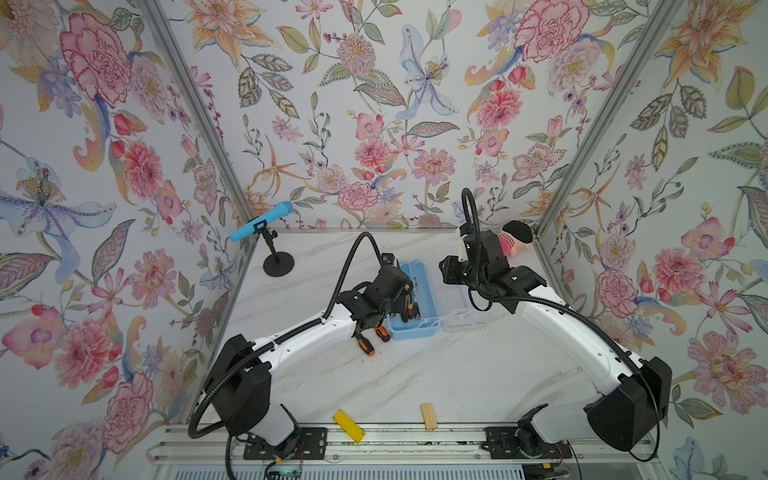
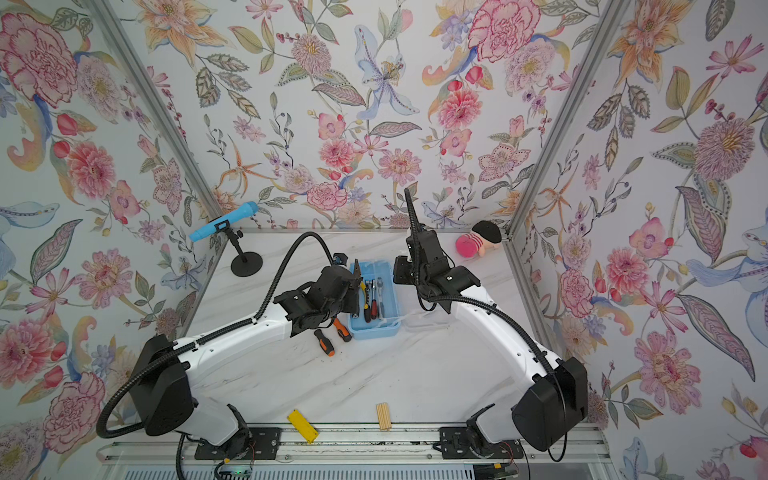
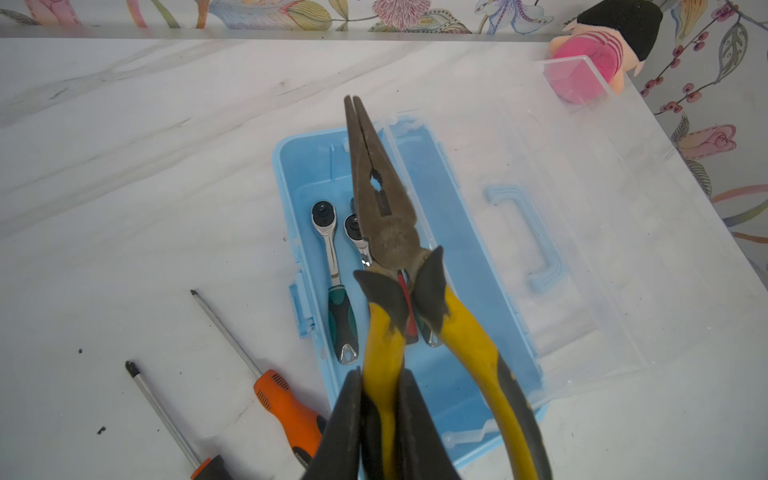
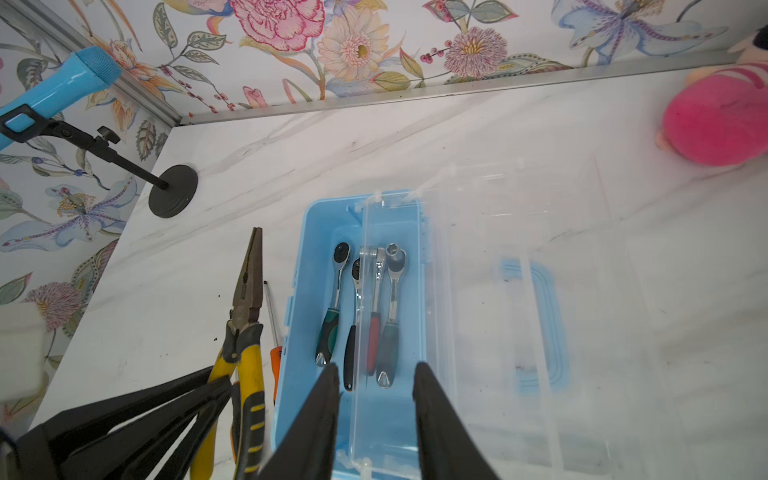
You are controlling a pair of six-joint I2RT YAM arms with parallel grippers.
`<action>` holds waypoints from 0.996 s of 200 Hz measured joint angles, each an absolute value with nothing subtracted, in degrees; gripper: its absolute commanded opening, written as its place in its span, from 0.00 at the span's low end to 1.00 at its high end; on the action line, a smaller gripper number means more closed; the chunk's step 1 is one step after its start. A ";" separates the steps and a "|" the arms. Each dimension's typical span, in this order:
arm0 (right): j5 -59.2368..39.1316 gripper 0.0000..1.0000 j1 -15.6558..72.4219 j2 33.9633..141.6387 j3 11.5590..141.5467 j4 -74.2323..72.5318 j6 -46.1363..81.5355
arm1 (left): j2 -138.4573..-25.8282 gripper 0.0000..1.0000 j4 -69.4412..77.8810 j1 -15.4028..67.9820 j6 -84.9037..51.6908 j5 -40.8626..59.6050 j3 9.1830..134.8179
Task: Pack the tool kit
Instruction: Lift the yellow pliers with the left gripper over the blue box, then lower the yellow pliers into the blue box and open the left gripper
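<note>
While the left claw [image 3: 381,372] pinches one yellow handle of the pliers [image 3: 382,199], the step in hand looks like carrying that tool into the light-blue box [image 3: 279,166]. The pliers hang in the air, nose aimed at the far wall, roughly lengthwise with the box. The free handle splays out to one side. From the left wrist view they seem to be over the box; the right wrist view puts them nearer its rim on the left arm's side, so I judge them not yet centred.

Four ratchets [image 4: 390,299] already lie side by side on the box floor. The clear lid [image 3: 602,232] is swung fully open and rests flat on the tabletop [image 1: 415,374] on the right arm's side. Two orange-black screwdrivers [image 2: 324,341] lie on the tabletop just beside the box, not yet packed.

The right claw [image 4: 376,370] hovers above the box with its fingers spread and nothing visibly between them.

Next, I judge, the pliers need a short shift over the opening. They should then be lowered in line with the ratchets, with room left for the splayed handle, before the pinch is let go. The screwdrivers and the lid would follow.
</note>
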State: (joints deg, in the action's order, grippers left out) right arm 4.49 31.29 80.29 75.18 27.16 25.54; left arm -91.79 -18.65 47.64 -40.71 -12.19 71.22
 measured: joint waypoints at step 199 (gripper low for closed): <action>-0.21 0.33 26.11 78.08 68.01 25.96 25.76 | -119.59 0.00 -21.21 48.77 -39.44 -7.90 95.35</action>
